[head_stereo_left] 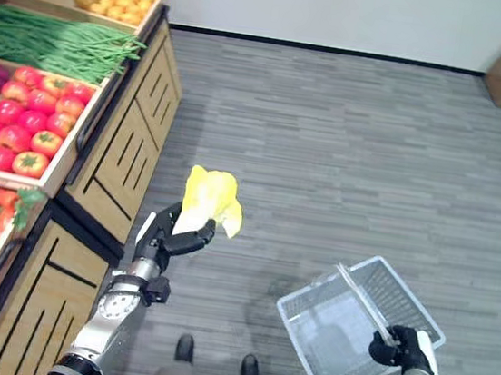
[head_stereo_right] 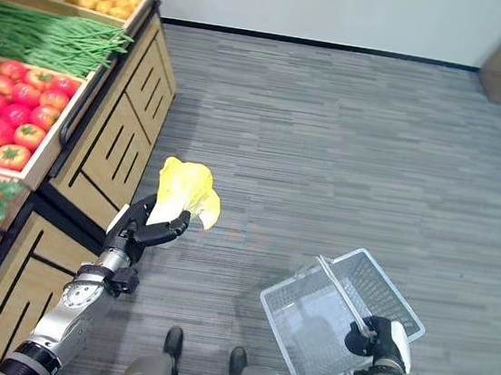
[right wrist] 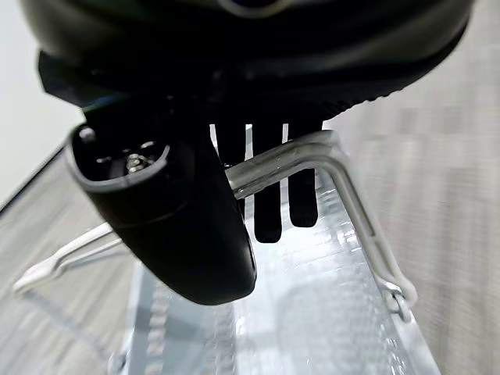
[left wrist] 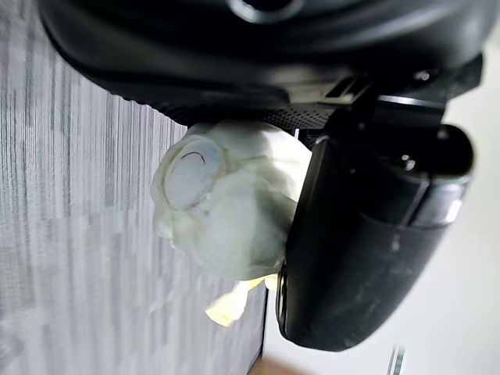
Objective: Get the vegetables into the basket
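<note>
A yellow-green cabbage (head_stereo_left: 212, 199) is gripped in the curled fingers of the left hand (head_stereo_left: 172, 233), held above the floor beside the produce stand (head_stereo_left: 118, 148). The plastic basket (head_stereo_left: 324, 329) is carried by its handle (right wrist: 312, 156) in the closed right hand (head_stereo_left: 400, 346), well apart.

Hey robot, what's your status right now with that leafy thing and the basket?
Left hand shut on cabbage, held above floor. Right hand shut on basket handle. Basket empty, nothing between them.
</note>
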You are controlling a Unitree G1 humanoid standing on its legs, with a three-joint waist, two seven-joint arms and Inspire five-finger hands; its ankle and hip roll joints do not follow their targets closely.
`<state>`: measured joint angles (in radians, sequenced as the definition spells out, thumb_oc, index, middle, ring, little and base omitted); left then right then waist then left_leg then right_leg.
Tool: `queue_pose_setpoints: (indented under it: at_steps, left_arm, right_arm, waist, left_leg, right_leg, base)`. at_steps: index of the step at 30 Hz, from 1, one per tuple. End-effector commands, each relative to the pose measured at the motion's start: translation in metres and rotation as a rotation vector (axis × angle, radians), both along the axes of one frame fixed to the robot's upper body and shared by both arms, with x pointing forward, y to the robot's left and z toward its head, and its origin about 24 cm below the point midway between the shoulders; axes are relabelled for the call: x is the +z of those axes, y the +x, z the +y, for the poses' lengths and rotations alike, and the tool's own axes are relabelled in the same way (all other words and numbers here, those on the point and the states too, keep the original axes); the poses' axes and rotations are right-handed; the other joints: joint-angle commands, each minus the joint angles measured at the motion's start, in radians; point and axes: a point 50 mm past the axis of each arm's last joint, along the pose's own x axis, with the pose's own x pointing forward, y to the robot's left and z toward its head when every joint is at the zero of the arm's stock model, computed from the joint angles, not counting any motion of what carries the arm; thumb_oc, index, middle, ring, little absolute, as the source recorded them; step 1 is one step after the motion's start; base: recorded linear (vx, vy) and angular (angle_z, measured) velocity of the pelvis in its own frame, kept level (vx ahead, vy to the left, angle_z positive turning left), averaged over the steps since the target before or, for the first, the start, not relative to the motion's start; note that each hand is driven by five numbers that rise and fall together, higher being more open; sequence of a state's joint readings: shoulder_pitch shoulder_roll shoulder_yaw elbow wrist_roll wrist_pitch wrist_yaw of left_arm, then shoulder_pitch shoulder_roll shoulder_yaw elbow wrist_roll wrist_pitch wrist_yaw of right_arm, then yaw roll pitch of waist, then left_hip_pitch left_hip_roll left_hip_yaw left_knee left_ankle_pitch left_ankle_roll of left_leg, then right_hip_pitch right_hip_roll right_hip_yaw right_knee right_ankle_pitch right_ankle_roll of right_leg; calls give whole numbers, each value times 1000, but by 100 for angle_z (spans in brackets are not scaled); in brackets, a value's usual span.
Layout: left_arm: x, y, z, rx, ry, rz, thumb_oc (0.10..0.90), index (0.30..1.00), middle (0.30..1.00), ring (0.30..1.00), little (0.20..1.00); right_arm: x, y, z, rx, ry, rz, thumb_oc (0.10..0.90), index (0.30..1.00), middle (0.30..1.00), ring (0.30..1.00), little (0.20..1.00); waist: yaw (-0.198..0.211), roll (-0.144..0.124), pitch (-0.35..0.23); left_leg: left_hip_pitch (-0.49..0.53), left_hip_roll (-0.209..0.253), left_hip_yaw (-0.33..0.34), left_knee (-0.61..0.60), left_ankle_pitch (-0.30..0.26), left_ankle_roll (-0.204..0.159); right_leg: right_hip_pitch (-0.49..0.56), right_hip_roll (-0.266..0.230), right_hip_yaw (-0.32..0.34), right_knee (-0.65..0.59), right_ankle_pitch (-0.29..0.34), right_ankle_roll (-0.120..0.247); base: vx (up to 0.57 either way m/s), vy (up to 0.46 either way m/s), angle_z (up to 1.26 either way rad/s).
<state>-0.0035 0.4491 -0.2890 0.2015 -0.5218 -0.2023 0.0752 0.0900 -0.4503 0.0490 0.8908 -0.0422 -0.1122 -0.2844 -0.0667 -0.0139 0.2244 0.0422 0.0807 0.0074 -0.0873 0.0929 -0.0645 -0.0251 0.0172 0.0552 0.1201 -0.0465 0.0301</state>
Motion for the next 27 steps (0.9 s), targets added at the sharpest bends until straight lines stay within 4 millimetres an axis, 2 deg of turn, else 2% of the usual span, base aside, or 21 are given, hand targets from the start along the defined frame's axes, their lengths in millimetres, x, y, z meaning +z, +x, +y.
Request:
queue_pose_setpoints:
  at_steps: [1, 5, 7, 8, 11, 12, 13, 14, 16, 19, 21, 23, 27]
  left_arm:
    - [59, 15, 2, -44, 34, -304, 400, 300, 300, 300, 300]
    - [65, 16, 3, -122, 125, -326, 400, 300, 300, 300, 300]
    - [73, 19, -1, -201, 185, -352, 400, 300, 300, 300, 300]
    - [91, 24, -5, -338, 299, -410, 400, 300, 300, 300, 300]
    - [109, 28, -16, -484, 386, -469, 400, 300, 300, 300, 300]
    - [118, 29, -27, -587, 448, -504, 400, 300, 300, 300, 300]
    - [123, 29, -32, -626, 478, -524, 400, 300, 300, 300, 300]
    - [130, 29, -45, -711, 514, -564, 400, 300, 300, 300, 300]
    - [134, 29, -54, -761, 552, -593, 400, 300, 300, 300, 300]
    - [148, 29, -86, -878, 712, -752, 400, 300, 300, 300, 300]
    - [151, 26, -101, -936, 779, -820, 400, 300, 300, 300, 300]
    - [144, 26, -120, -987, 856, -883, 400, 300, 300, 300, 300]
    - [127, 33, -135, -927, 930, -915, 400, 300, 300, 300, 300]
  right_arm:
    - [35, 37, -18, 53, -112, -173, 400, 300, 300, 300, 300]
    - [42, 50, -27, 64, -154, -162, 400, 300, 300, 300, 300]
    - [50, 60, -35, 83, -184, -153, 400, 300, 300, 300, 300]
    - [66, 78, -40, 133, -222, -186, 400, 300, 300, 300, 300]
    - [81, 94, -39, 195, -245, -234, 400, 300, 300, 300, 300]
    - [93, 107, -37, 246, -268, -266, 400, 300, 300, 300, 300]
    - [99, 114, -33, 268, -271, -292, 400, 300, 300, 300, 300]
    - [114, 130, -23, 335, -283, -351, 400, 300, 300, 300, 300]
    - [122, 138, -20, 365, -300, -373, 400, 300, 300, 300, 300]
    - [150, 165, -2, 442, -333, -482, 400, 300, 300, 300, 300]
    - [159, 176, 7, 465, -341, -525, 400, 300, 300, 300, 300]
    - [173, 189, 23, 498, -339, -592, 400, 300, 300, 300, 300]
    - [185, 202, 53, 552, -274, -701, 400, 300, 300, 300, 300]
  waist:
    - [41, -48, -25]
    - [59, -49, -18]
    - [73, -46, -17]
    - [66, -49, -18]
    - [57, -48, -35]
    - [52, -46, -52]
    - [49, -44, -58]
    - [40, -42, -77]
    - [36, -40, -85]
    - [24, -31, -98]
    - [23, -29, -101]
    - [18, -26, -102]
    - [16, -26, -104]
  left_leg:
    - [-31, -20, 45, 136, -126, -1]
    - [-18, -33, 94, 144, -151, 18]
    - [-8, -36, 115, 143, -161, 21]
    - [5, -34, 124, 149, -165, 11]
    - [12, -24, 121, 154, -164, 3]
    - [25, -17, 125, 140, -160, -3]
    - [33, -14, 127, 132, -158, -5]
    - [50, -8, 133, 114, -151, -11]
    - [62, -5, 132, 106, -149, -14]
    - [84, 0, 133, 81, -140, -20]
    - [88, 2, 133, 71, -135, -21]
    - [96, 3, 132, 54, -129, -22]
    - [103, 3, 132, 35, -124, -21]
  right_leg:
    - [3, -212, -38, -9, 53, 176]
    - [-28, -244, -38, 4, 108, 206]
    - [-35, -272, -85, 11, 133, 216]
    - [-35, -278, -89, -3, 170, 225]
    - [-14, -274, -94, -41, 142, 216]
    - [7, -272, -102, -73, 131, 213]
    - [17, -270, -104, -85, 129, 213]
    - [34, -266, -107, -107, 125, 212]
    - [49, -263, -110, -124, 125, 211]
    - [72, -254, -113, -148, 125, 208]
    - [75, -253, -113, -153, 124, 208]
    - [75, -249, -113, -154, 123, 208]
    - [75, -246, -114, -157, 123, 206]
  base:
    - [-30, 187, -47]
    - [-46, 149, -60]
    - [-44, 66, -56]
    - [-26, 15, -37]
    - [16, -16, -6]
    - [62, -28, -2]
    - [75, -48, -5]
    - [57, -39, -4]
    - [47, -42, -7]
    - [23, -44, -5]
    - [0, 0, 0]
    - [5, -8, 2]
    - [0, 0, 0]
